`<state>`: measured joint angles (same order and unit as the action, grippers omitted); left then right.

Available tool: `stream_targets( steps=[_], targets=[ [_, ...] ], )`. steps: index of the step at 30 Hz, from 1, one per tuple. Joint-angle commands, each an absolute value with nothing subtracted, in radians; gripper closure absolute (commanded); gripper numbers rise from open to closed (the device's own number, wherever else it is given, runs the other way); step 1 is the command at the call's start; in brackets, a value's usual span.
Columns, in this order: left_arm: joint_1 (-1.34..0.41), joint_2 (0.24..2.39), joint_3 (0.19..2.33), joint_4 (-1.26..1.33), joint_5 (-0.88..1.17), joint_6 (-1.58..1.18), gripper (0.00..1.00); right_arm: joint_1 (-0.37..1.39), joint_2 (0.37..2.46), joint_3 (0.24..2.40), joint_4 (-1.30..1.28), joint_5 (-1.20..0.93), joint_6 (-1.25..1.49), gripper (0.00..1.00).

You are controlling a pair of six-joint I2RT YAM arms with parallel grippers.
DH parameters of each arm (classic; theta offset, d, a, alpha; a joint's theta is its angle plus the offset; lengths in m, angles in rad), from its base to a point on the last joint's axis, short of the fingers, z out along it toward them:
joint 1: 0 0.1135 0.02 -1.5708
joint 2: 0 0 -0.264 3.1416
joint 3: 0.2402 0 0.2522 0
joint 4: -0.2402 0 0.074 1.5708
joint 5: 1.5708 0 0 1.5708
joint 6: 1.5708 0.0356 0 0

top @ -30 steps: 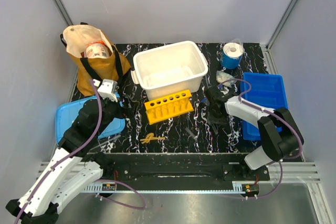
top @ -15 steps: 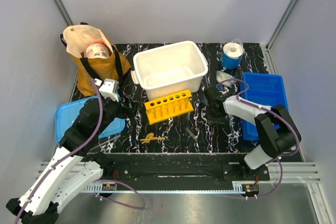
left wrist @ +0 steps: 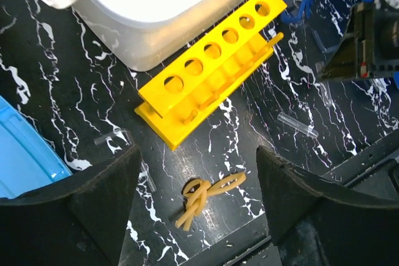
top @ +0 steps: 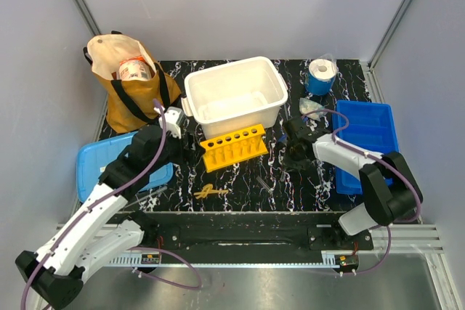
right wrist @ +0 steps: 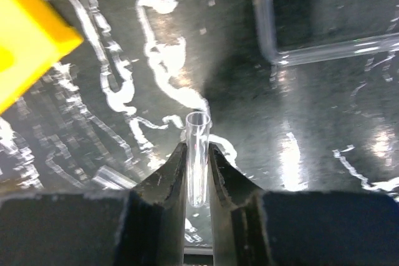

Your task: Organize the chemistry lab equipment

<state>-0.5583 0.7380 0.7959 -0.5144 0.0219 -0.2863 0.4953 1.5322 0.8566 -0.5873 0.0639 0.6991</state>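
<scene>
My right gripper [right wrist: 197, 151] is shut on a thin clear tube [right wrist: 198, 128], low over the black marbled table, right of the yellow rack [top: 234, 147]. From above, that gripper [top: 296, 153] sits beside the blue tray [top: 367, 143]. One bent clear tube lies just beyond it. My left gripper [left wrist: 198, 172] hangs open above the yellow-orange knotted piece [left wrist: 209, 197], which lies flat on the table well below the fingers. A loose tube [left wrist: 298, 126] lies right of it. The safety glasses [top: 312, 109] rest behind the right gripper.
A white tub [top: 234, 96] stands behind the yellow rack [left wrist: 212, 73]. The brown bag [top: 127, 85] is at the back left, a blue lid [top: 98, 161] at the left edge, and a blue roll [top: 320, 74] at the back right. Another short tube [left wrist: 112, 136] lies by the left finger.
The left arm has shifted slightly right. The right gripper's jaws have closed onto the clear tube.
</scene>
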Motion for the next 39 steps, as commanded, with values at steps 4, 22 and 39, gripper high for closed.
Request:
stream_targets(
  steps=[4, 22, 39],
  targets=[
    [-0.563, 0.784, 0.871, -0.483, 0.09, -0.334, 0.23, 0.492, 1.442, 0.827, -0.463, -0.04, 0.88, 0.83],
    [-0.8, 0.989, 0.847, -0.177, -0.021, -0.463, 0.31, 0.492, 1.125, 0.664, -0.039, -0.222, 1.408, 0.83],
    [-0.986, 1.242, 0.94, 0.06, -0.107, -0.459, 0.44, 0.492, 1.02, 0.591, 0.097, -0.213, 1.571, 0.83]
  ],
)
